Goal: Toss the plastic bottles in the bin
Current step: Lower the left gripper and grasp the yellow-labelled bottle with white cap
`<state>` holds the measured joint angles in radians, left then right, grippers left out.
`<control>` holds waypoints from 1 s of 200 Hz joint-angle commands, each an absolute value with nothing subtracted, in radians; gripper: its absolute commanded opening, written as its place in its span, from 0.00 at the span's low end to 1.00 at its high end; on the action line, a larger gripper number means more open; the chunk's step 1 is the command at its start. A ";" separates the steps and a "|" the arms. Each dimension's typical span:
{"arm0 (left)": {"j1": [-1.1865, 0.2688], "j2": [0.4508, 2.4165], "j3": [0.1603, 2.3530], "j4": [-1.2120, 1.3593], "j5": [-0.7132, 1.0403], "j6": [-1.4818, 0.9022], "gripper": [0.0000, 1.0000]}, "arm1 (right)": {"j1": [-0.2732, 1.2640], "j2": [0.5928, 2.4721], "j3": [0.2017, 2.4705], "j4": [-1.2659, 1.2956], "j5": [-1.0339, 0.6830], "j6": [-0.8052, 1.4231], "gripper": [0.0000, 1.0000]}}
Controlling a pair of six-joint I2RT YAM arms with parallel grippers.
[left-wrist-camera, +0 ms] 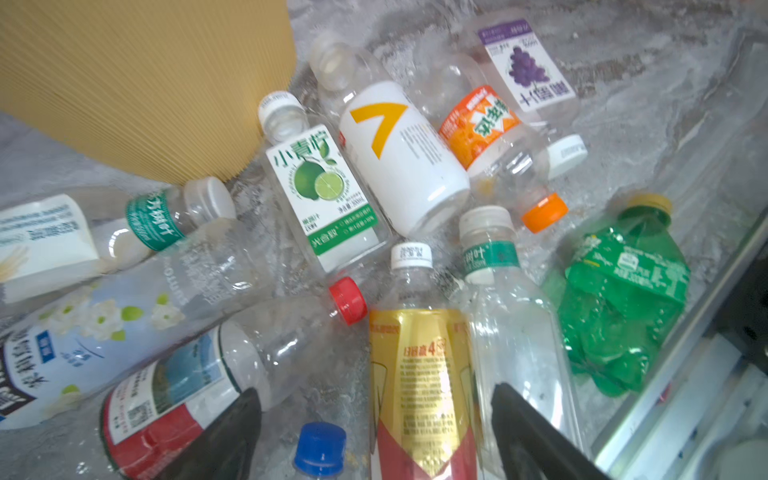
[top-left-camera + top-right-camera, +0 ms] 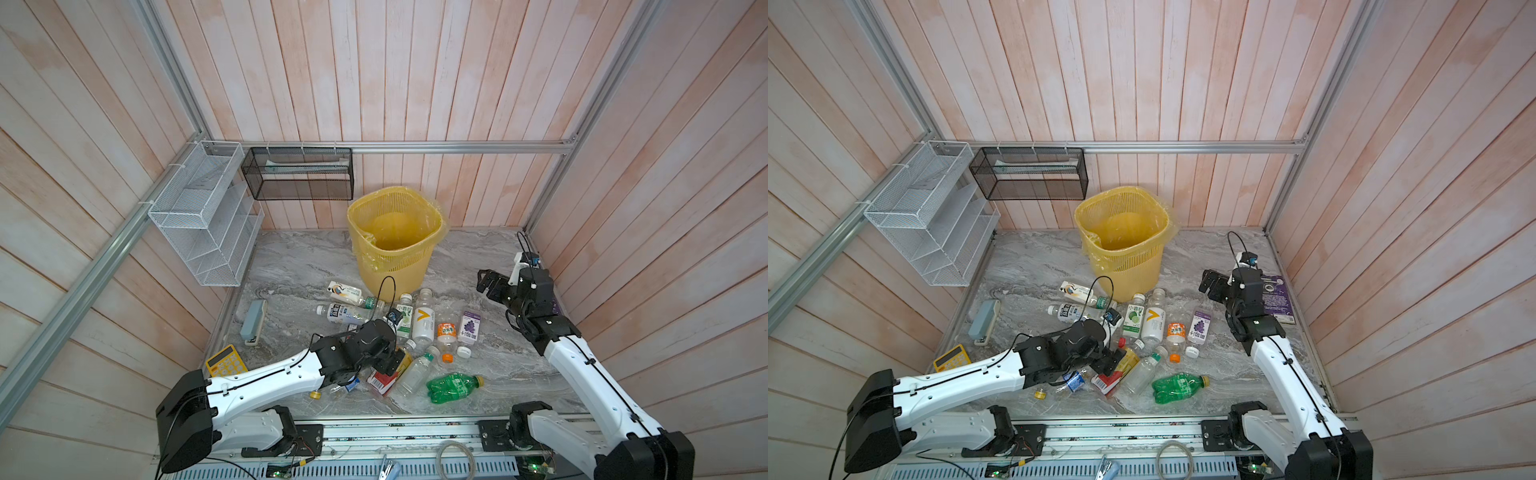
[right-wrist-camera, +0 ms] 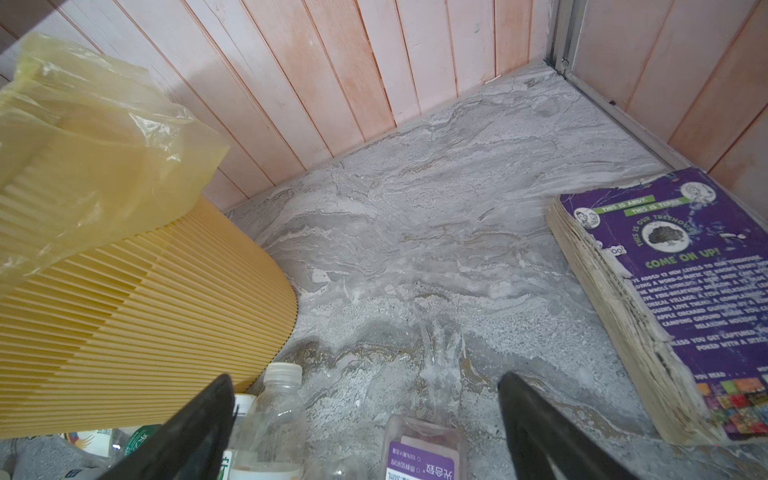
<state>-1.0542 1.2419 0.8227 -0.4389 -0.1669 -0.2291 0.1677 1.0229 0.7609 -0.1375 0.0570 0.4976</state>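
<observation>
The left pincer (image 1: pixel 374 392) hangs released, its black fingers (image 1: pixel 232 428) spread to either side of a gold-and-red-labelled bottle (image 1: pixel 415 374) that lies on the marble desk (image 2: pixel 511 374). The other plastic bottles (image 2: pixel 422 322) lie scattered around it, with a crushed green bottle (image 2: pixel 453 386) near the front edge. Just behind them the yellow lattice bin (image 2: pixel 395 270) stands upright by the back wall. The right pincer (image 2: pixel 488 282) hovers released over the desk, gripping nothing, near a purple book (image 3: pixel 685 270).
</observation>
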 commanded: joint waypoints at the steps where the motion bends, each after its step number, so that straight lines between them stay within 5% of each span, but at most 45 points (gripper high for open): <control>1: -1.073 1.281 0.861 -0.498 -0.067 -0.202 0.84 | 0.163 1.029 0.733 -0.135 0.053 0.533 0.99; 200: -1.085 1.500 0.898 -0.523 -0.044 -0.181 0.74 | 0.162 1.034 0.716 -0.127 0.052 0.545 0.99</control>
<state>-1.0828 1.4799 0.8680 -0.5316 -0.0589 -0.1936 0.1677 1.0313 0.7261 -0.1349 0.0544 0.5323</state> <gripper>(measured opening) 0.742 0.990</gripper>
